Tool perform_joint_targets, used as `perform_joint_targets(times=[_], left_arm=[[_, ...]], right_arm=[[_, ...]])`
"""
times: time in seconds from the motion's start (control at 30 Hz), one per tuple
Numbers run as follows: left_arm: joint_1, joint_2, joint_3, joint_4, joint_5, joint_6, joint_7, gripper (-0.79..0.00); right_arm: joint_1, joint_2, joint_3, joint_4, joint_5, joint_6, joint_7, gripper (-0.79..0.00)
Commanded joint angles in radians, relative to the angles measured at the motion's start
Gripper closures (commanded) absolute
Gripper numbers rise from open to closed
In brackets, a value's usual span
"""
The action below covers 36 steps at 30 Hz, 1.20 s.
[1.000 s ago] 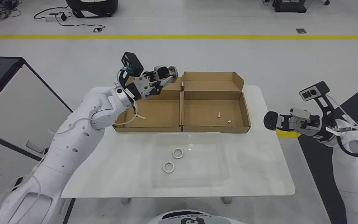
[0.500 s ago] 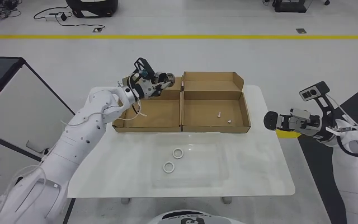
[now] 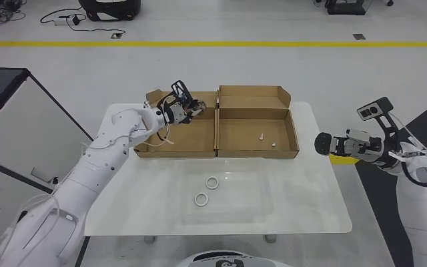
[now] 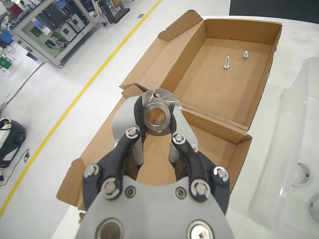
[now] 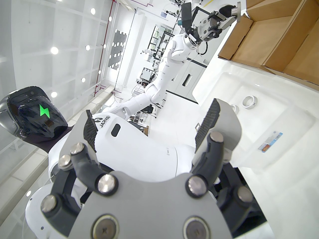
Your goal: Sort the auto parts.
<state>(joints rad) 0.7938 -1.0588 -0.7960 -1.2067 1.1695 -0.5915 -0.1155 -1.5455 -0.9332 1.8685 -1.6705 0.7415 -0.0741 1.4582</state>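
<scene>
Parts sorting under way: we see the left pincer pressed onto a metal flange, one finger on either side of its collar, with the drilled disc on the side facing away from the wrist. The flange is in the air, clear of the cardboard.

Right under this pincer is the far end of the left cardboard box. To the pincer's right, touching that box along a shared wall, is the right cardboard box. Two bolts lie on its floor, close together and well apart from the held flange.

On the robot's side of the left pincer, past the near walls of both boxes, a clear plastic tray sits on the white table. We count two metal rings in it, near each other and untouched.

The right pincer hangs at the table's right edge with its ribbed fingers spread wide and nothing between them. The outer wall of the right box is near it, and the tray lies toward the robot from it. From that wrist we see the left pincer far across the table, the flange in its grip.
</scene>
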Motion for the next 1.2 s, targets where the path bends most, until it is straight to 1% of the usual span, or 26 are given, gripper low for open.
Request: perform_joint_targets(times=[0.0, 0.27, 0.57, 0.83, 1.17], left_arm=[[-0.021, -0.011, 0.02, 0.02, 0.01, -0.007, -0.014, 0.0], [-0.105, -0.065, 0.103, 0.122, 0.041, -0.034, -0.062, 0.0], [-0.152, -0.118, 0.177, 0.254, 0.095, -0.042, -0.081, 0.0], [-0.169, -0.15, 0.217, 0.341, 0.147, -0.061, -0.073, 0.0], [-0.175, -0.18, 0.253, 0.404, 0.219, -0.075, -0.059, 0.0]], right_arm=[[0.0, 0.0, 0.0, 0.0, 0.0, 0.0, 0.0, -0.785], [0.0, 0.0, 0.0, 0.0, 0.0, 0.0, 0.0, -0.785], [0.0, 0.0, 0.0, 0.0, 0.0, 0.0, 0.0, -0.785], [0.0, 0.0, 0.0, 0.0, 0.0, 0.0, 0.0, -0.785], [0.0, 0.0, 0.0, 0.0, 0.0, 0.0, 0.0, -0.785]])
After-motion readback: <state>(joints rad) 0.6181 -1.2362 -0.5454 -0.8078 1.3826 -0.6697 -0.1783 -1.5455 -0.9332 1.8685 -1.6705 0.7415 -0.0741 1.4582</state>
